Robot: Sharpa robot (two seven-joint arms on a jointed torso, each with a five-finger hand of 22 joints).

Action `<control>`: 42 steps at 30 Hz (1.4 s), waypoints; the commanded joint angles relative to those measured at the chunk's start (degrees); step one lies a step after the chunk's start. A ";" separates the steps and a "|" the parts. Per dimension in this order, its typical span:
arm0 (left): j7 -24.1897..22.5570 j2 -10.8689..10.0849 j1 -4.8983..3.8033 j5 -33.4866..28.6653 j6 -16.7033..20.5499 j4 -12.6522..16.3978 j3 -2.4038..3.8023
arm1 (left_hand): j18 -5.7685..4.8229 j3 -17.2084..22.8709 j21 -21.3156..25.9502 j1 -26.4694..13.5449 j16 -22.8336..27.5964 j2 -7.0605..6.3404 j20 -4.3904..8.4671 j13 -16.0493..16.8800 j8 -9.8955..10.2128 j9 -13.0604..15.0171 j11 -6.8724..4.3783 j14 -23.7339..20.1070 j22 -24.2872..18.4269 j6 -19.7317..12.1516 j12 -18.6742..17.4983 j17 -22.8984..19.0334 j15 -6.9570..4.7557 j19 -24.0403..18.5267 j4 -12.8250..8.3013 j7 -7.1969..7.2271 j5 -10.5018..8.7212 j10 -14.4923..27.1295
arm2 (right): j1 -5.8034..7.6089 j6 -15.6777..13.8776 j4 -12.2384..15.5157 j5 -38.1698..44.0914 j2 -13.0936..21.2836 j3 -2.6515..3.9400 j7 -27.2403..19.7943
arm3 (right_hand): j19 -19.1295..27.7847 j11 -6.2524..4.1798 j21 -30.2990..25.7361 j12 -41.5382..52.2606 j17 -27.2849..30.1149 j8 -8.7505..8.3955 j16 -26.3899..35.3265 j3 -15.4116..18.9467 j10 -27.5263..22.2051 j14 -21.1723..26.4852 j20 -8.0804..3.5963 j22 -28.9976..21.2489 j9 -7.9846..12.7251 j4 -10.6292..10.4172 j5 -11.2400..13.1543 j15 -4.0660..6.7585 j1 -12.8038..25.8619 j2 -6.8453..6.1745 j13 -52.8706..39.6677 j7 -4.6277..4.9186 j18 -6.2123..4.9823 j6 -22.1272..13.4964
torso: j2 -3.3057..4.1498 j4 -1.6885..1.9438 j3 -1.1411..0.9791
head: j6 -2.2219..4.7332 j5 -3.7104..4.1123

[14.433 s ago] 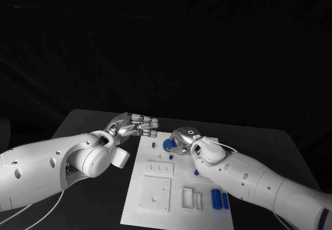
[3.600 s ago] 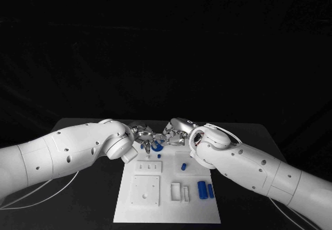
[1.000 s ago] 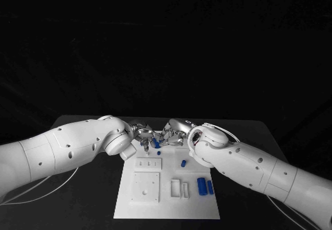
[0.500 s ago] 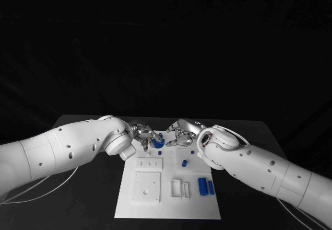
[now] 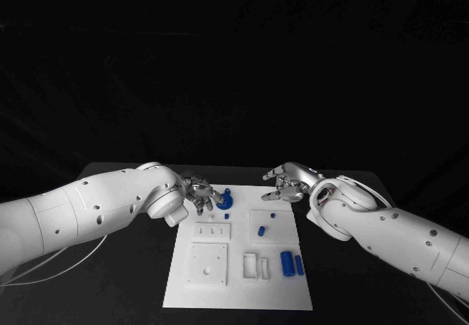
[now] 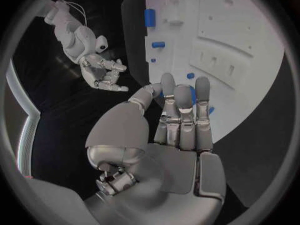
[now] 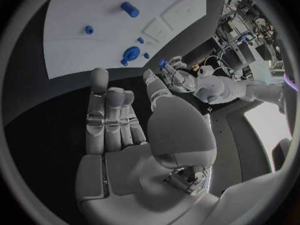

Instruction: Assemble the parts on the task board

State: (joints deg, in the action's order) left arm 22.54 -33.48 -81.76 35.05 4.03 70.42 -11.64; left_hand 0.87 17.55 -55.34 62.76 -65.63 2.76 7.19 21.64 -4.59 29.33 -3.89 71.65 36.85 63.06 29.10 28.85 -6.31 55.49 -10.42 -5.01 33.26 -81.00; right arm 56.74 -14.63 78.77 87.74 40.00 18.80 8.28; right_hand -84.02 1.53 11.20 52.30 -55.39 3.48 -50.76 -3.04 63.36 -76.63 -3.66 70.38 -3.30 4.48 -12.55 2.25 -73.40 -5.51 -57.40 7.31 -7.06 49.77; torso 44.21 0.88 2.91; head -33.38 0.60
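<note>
A black table [image 5: 127,183] stands before a dark backdrop, with cluttered equipment racks [image 7: 250,40] beyond.

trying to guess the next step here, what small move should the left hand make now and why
Probably ease the left hand further from the blue ring-shaped part. Its fingers are raised clear of that part near the task board's far edge and hold a small blue piece, while the right hand hangs apart, holding nothing. Whether the part is fully seated cannot be told.
</note>
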 commanded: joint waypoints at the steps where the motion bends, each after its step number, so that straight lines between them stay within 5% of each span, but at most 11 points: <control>1: 2.39 0.05 -0.01 2.72 -0.57 0.11 -0.28 | 0.84 -0.36 -0.44 -0.11 0.15 0.39 0.21 0.43 0.15 22.69 -0.22 1.06 0.05 8.92 -0.05 0.34 -0.14 0.62 -0.19 5.71 -0.42 -1.13 | -0.07 -2.11 0.08 -5.61 0.90 0.44 -1.17 | -1.70 -0.08 -0.27 0.31 0.06 -0.20 -0.20 -0.51 -0.09 0.09 0.22 0.05 0.01 0.03 -0.63 0.18 -0.35 0.13 0.12 -0.02 -0.78 0.47 | -0.21 -0.20 -0.19 | -0.30 -0.11; 14: 4.18 0.44 0.57 7.77 1.02 -0.08 -1.93 | 1.15 -1.45 2.88 -0.13 1.78 -0.50 0.03 4.84 0.93 23.11 -0.91 5.08 0.98 13.54 -0.92 5.72 -0.60 5.10 0.13 6.94 -0.72 -5.24 | -0.05 -3.91 -1.01 -11.81 2.95 1.82 -2.39 | -1.83 -0.21 -0.31 0.51 0.37 -0.18 -0.27 -0.71 0.02 -0.13 0.10 0.10 -0.01 0.99 -2.64 0.29 0.23 0.55 0.66 -0.11 -0.71 1.36 | -0.71 -0.29 -0.40 | -1.46 -0.33; 30: 4.42 1.61 3.83 13.92 3.73 -1.07 -2.10 | 2.37 -1.98 8.61 -0.10 3.45 -0.37 -1.16 4.79 0.83 23.47 -0.93 6.88 9.91 14.90 1.34 9.52 -0.53 7.56 -0.08 7.35 -0.82 -5.57 | -0.04 -4.26 -1.49 -13.27 2.97 2.10 -2.79 | -1.84 -0.26 -0.29 0.49 0.45 -0.15 -0.28 -0.81 -0.04 -0.15 0.07 0.10 -0.03 1.17 -3.49 0.33 0.46 0.72 0.86 -0.15 -0.70 1.87 | -0.56 -0.23 -0.27 | -2.53 -0.15; 42: 4.59 1.74 5.41 16.82 5.13 -1.02 -2.10 | 2.63 -2.14 16.68 -0.17 3.96 -0.28 -1.58 4.42 0.82 23.00 -0.89 7.28 20.02 15.22 1.92 10.05 -0.46 10.50 -0.09 7.39 -0.90 -5.64 | -0.04 -4.18 -1.61 -13.61 3.01 2.13 -2.88 | -1.84 -0.28 -0.31 0.48 0.58 -0.16 -0.20 -0.81 -0.07 -0.12 0.06 0.06 -0.03 1.32 -3.86 0.34 0.66 0.73 0.97 -0.17 -0.69 2.05 | -0.63 -0.19 -0.32 | -3.27 -0.16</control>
State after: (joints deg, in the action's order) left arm 27.00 -31.90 -76.41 49.76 7.99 69.25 -13.76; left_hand 2.67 15.79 -38.82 62.18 -61.85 2.17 5.50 26.10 -3.61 29.43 -4.59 78.62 56.68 65.39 30.84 38.85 -6.93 65.63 -10.40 -4.71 32.55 -83.95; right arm 56.73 -18.69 77.17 74.49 42.91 20.89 6.12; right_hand -84.02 1.53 11.21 52.60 -54.88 3.48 -50.80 -3.91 63.37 -76.64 -3.66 70.44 -3.31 5.37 -16.20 2.26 -72.93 -5.04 -56.48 7.17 -6.90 51.45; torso 43.59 0.69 2.59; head -36.52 0.48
